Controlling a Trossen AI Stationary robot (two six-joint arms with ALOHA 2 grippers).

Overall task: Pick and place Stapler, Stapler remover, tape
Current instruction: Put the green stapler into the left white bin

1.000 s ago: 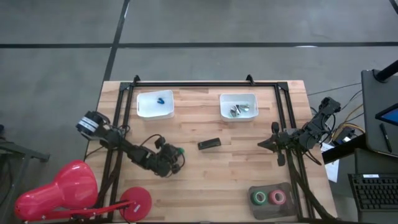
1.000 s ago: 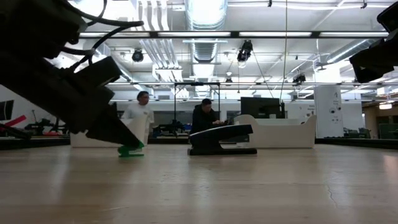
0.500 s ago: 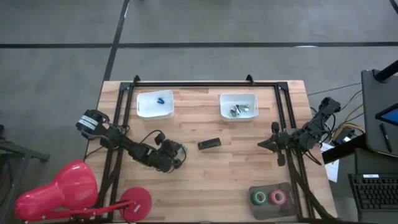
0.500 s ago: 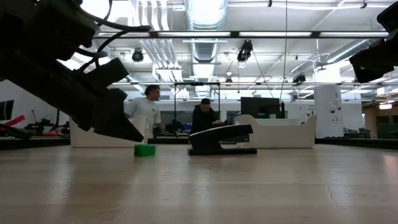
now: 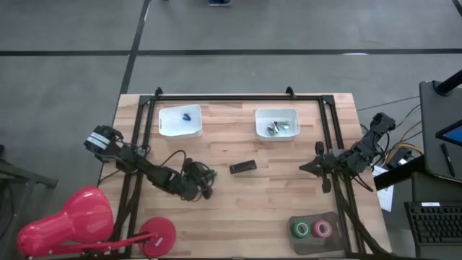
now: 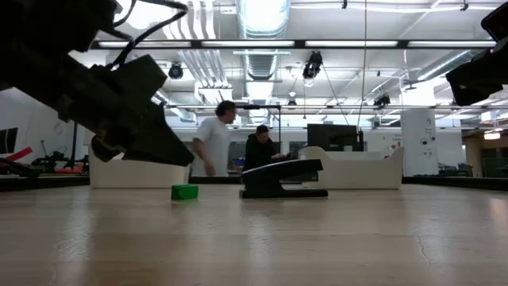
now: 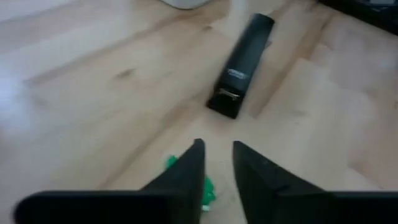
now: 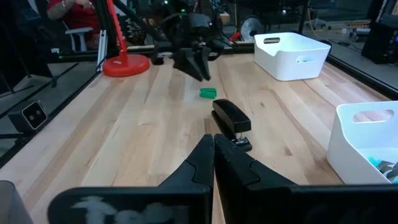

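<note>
**A:** Where is the left gripper (image 5: 204, 183)?

**B:** Over the pale wooden plank worktop (image 5: 245, 209), left of the middle and raised a little off the boards. Its two dark fingers (image 7: 186, 171) stand slightly apart and nothing is between them.

**A:** And that small green piece?

**B:** The small green block-like piece (image 6: 184, 191) lies on the worktop just beside the fingertips. In the low view it sits free on the wood with the gripper above it and to the side, apart from it.

**A:** The stapler?

**B:** The small black bar-shaped stapler (image 5: 242, 167) lies flat near the middle of the worktop, a little to the right of the green piece and apart from both grippers. From the left wrist view it lies just beyond the fingertips, at a slant.

**A:** What about the tape?

**B:** Two ring-shaped tape rolls, one green (image 5: 300, 230) and one red (image 5: 322, 229), sit side by side in a dark tray (image 5: 312, 217) at the worktop's near right corner.

**A:** And the right gripper (image 5: 303, 167)?

**B:** It hangs by the right edge of the worktop, well apart from the stapler, with its fingers pressed together and empty.

**A:** Anything else there?

**B:** Two white plastic bins stand along the far side. The left one (image 5: 180, 120) holds a tiny blue piece (image 5: 187, 115); the right one (image 5: 276, 123) holds small metallic items I cannot make out.
</note>
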